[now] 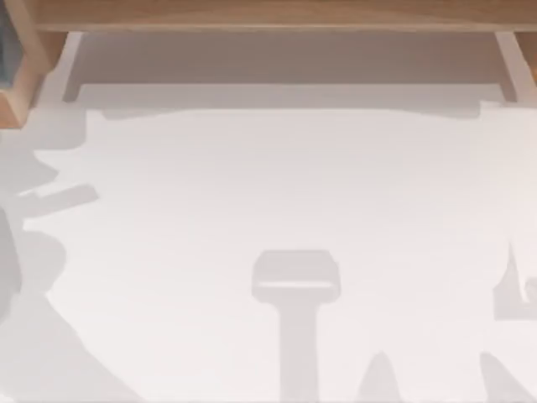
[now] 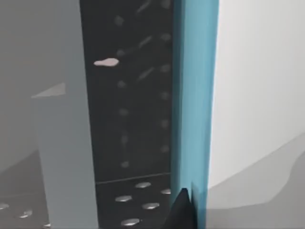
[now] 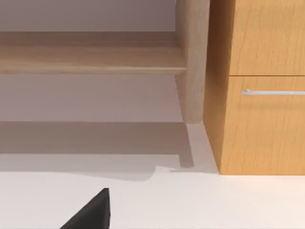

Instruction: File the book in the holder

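Observation:
The book [image 2: 195, 95] has a teal spine and stands upright against the holder [image 2: 128, 119], a dark perforated metal rack with a grey divider [image 2: 62, 152]. My left gripper [image 2: 187, 206] is at the book's near edge; its dark tips sit close together against the teal cover, shut on it. In the top view a sliver of the teal book [image 1: 4, 50] shows at the far left edge, beside a wooden frame [image 1: 25, 80]. A dark part of my right gripper [image 3: 90, 212] hangs low over the white table, away from the book.
A wooden shelf [image 1: 268, 17] runs along the back of the white table [image 1: 268, 193]. In the right wrist view a wooden post [image 3: 193, 62] and a drawer cabinet [image 3: 262, 95] with a metal handle stand at the table's back. Arm shadows cross the table.

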Robot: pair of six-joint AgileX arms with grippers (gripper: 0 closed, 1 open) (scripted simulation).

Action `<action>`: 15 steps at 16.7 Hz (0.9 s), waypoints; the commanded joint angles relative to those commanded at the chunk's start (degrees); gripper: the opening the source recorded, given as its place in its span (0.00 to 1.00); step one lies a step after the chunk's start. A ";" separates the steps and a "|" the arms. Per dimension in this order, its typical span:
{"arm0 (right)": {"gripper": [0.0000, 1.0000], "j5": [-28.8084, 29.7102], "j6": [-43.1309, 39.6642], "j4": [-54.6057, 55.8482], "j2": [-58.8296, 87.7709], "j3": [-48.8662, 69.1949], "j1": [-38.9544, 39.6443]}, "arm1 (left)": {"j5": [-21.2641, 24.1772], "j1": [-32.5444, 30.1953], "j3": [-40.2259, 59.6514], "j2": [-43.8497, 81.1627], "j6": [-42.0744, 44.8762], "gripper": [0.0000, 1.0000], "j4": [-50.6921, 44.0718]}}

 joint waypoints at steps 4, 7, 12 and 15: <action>1.00 0.00 0.00 0.00 0.00 0.00 0.00 | -0.06 -0.11 0.15 0.19 -0.04 0.00 -0.06; 1.00 0.00 0.00 0.00 0.00 0.00 0.00 | -0.06 -0.11 0.15 0.19 -0.04 0.23 -0.06; 1.00 0.00 0.00 0.00 0.00 0.00 0.00 | -0.06 -0.11 0.15 0.19 -0.04 0.60 -0.06; 1.00 0.00 0.00 0.00 0.00 0.00 0.00 | -0.06 -0.11 0.15 0.19 -0.04 0.83 -0.06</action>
